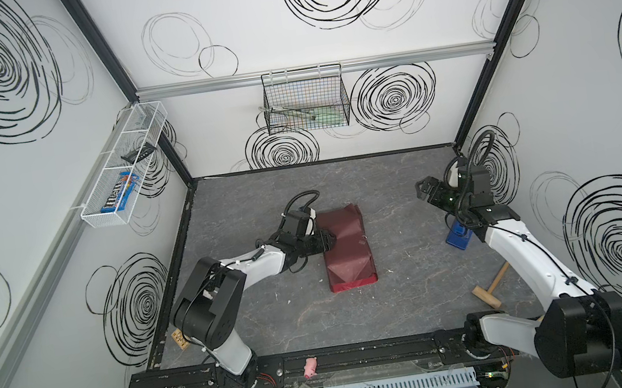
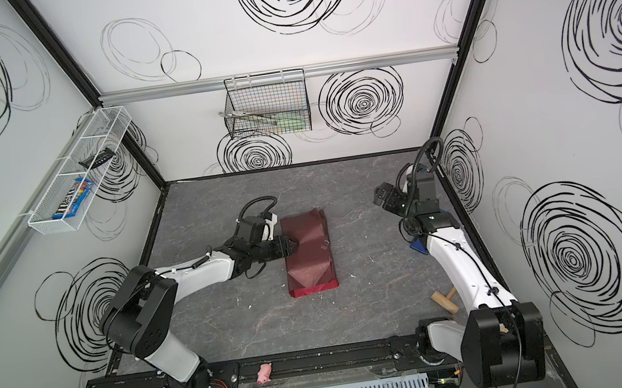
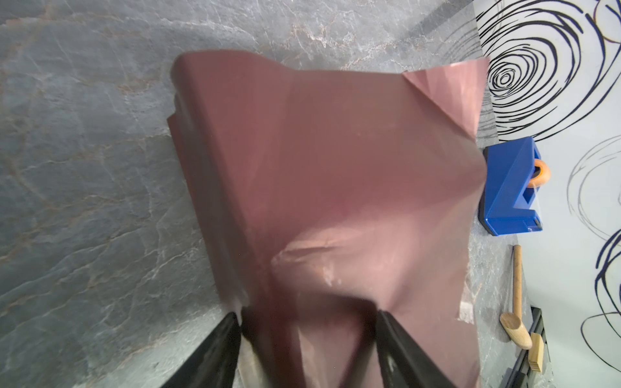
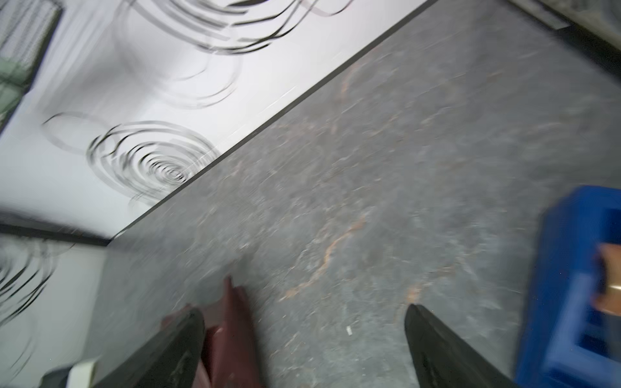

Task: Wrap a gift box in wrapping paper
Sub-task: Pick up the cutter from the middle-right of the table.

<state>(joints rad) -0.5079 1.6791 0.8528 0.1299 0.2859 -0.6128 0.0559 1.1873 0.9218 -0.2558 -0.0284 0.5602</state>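
Your left arm reaches out low, forearm near level. The left gripper (image 1: 330,242) (image 3: 307,319) lies horizontal, its fingers pressed against both sides of the wrapping paper (image 3: 336,168). Your right arm is bent at the elbow, wrist raised. The right gripper (image 1: 422,190) (image 4: 305,314) is aloft, jaws wide apart and empty.

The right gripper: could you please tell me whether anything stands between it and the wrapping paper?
Nothing visible does. In a top view the right gripper is open, and only bare table lies between it and the wrapping paper. The blue tape dispenser sits off that line.
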